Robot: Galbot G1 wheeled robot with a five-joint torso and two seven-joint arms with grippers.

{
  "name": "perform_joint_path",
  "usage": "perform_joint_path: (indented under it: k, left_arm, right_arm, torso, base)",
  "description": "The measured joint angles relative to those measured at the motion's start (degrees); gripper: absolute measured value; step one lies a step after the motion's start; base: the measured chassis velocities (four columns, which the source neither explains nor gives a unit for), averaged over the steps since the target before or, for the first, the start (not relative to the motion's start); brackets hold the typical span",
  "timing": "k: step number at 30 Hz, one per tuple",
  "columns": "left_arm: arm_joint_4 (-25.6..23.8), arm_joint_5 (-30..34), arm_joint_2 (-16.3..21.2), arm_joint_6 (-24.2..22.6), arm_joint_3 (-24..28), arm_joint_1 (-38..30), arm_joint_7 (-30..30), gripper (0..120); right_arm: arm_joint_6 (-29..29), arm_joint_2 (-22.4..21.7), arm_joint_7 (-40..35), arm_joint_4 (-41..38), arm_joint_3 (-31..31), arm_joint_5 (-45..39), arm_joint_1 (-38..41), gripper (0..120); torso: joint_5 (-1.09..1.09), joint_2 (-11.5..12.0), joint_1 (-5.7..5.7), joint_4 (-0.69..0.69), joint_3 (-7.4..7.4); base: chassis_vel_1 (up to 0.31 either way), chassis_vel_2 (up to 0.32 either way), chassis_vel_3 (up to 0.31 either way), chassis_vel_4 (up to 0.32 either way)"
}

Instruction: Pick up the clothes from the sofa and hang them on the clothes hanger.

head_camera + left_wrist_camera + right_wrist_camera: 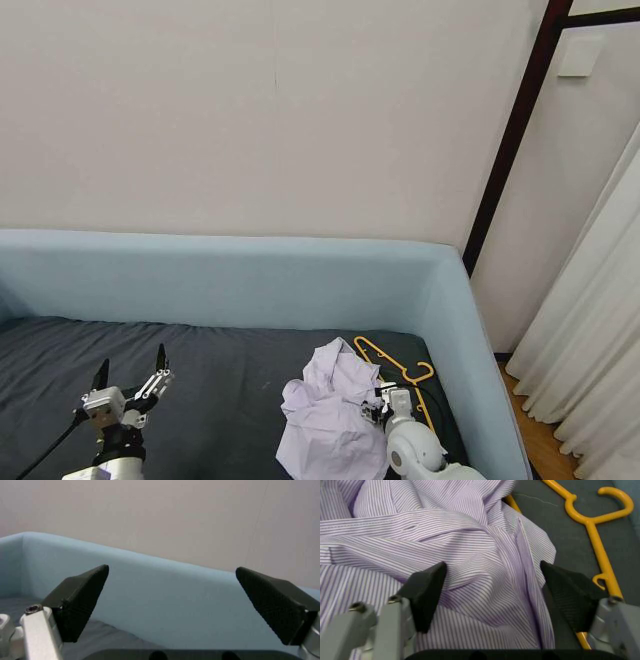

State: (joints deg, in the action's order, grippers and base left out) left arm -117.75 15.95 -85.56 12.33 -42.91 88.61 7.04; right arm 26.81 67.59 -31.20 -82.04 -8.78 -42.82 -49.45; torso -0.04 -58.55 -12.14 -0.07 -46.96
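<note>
A crumpled purple-striped shirt (325, 415) lies on the dark seat of the sofa (220, 385), partly covering an orange clothes hanger (400, 368). My right gripper (383, 405) hovers just over the shirt's right edge. In the right wrist view it (492, 592) is open, its black fingers either side of a fold of the shirt (445, 551), with the hanger (592, 525) beside it. My left gripper (130, 380) stands open above the bare seat at the left; in its wrist view the gripper (172, 600) faces the sofa back (165, 603).
The sofa has a light blue back (220, 280) and a right armrest (470, 350). A plain wall rises behind it. A dark door frame (510, 140) and a white curtain (590, 360) stand to the right, beside a strip of wooden floor (530, 440).
</note>
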Motion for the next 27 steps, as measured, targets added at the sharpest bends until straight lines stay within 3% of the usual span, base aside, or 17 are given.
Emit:
perform_joint_path:
  k: [2, 5, 11, 20, 27]
  left_arm:
    - [0.06, -0.04, -0.07, 0.00, 0.09, -0.06, 0.01, 100]
    - [0.28, -0.15, -0.17, 0.01, 0.34, -0.32, 0.01, 100]
    - [0.34, -0.16, -0.09, 0.03, 0.41, -0.50, 0.10, 100]
    - [0.34, -0.18, 0.12, 0.05, 0.44, -0.35, 0.29, 100]
    - [0.33, -0.16, 0.28, 0.07, 0.40, -0.31, 0.42, 100]
  right_arm:
    - [-0.18, 0.02, 0.28, 0.04, 0.02, 0.24, -0.10, 69]
    - [-1.67, -0.13, 1.71, 0.07, 0.16, 1.96, -0.77, 52]
    - [-4.08, -1.10, 3.25, -0.95, 0.20, 4.71, -2.04, 32]
    - [-3.56, -1.66, 4.44, -1.24, 0.44, 5.67, -2.51, 0]
    - [-3.59, -1.91, 5.33, -1.13, 0.69, 6.39, -2.87, 0]
  torso:
    - [0.00, 0.00, 0.00, 0.00, 0.00]
    - [0.00, 0.00, 0.00, 0.00, 0.00]
    - [0.01, 0.00, 0.00, 0.00, 0.00]
    - [0.01, 0.00, 0.00, 0.01, 0.00]
    - [0.01, 0.00, 0.00, 0.01, 0.00]
  base:
    - [0.000, 0.000, 0.000, 0.000]
    - [0.000, 0.000, 0.000, 0.000]
    - [0.000, 0.000, 0.000, 0.000]
    - [0.000, 0.000, 0.000, 0.000]
    - [0.000, 0.000, 0.000, 0.000]
